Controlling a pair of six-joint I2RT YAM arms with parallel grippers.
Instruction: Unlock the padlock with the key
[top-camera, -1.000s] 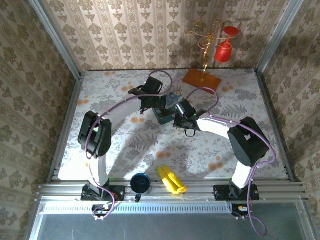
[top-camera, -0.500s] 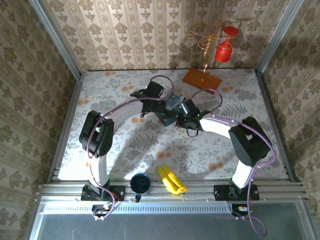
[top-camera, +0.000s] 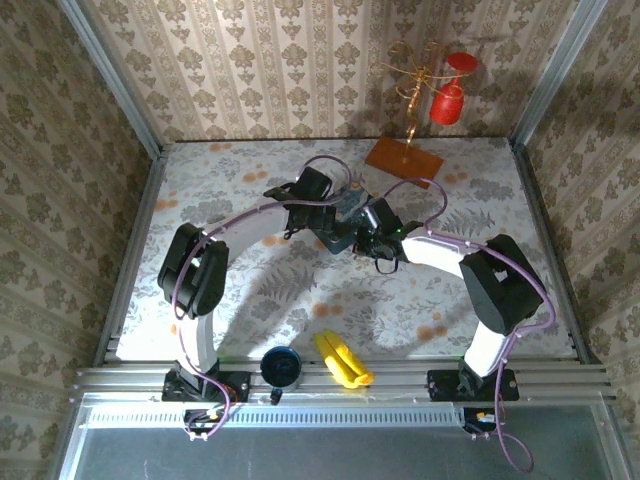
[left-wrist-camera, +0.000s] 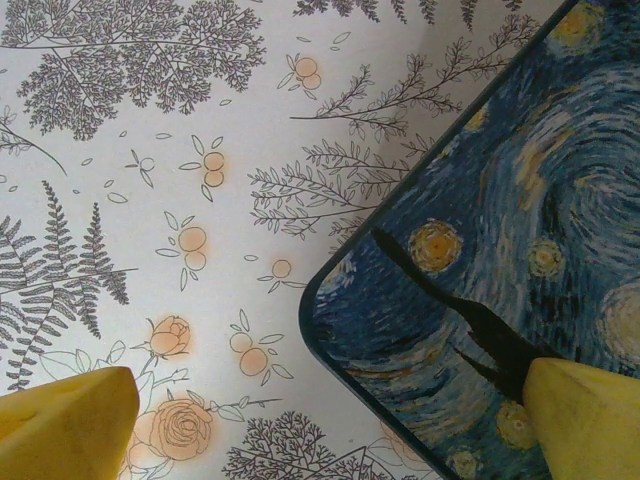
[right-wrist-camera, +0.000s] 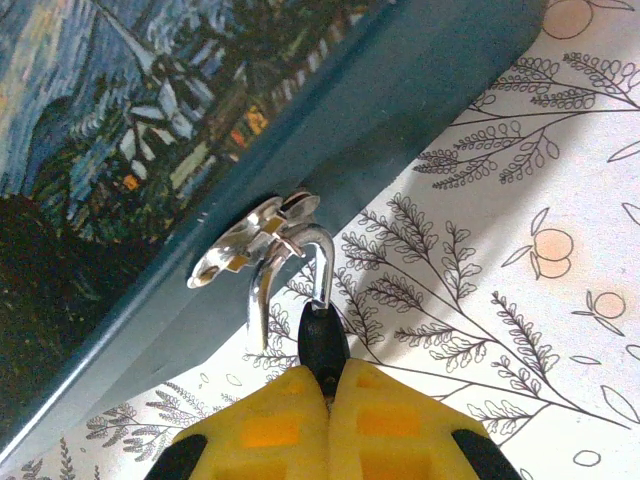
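Right end effector (right-wrist-camera: 326, 385) gripped the padlock (right-wrist-camera: 322, 342), shackle (right-wrist-camera: 318, 262) seemingly released yet hooked in the hasp (right-wrist-camera: 228, 255); left end effector (left-wrist-camera: 325, 415) gaped wide.

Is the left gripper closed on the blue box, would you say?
No, the left gripper stands wide open over the blue box's corner, its fingers far apart.

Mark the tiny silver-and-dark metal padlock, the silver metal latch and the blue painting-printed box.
tiny silver-and-dark metal padlock (right-wrist-camera: 322, 345): right wrist view, dark body.
silver metal latch (right-wrist-camera: 240, 247): right wrist view, its flat plate.
blue painting-printed box (left-wrist-camera: 500, 230): left wrist view, printed lid.
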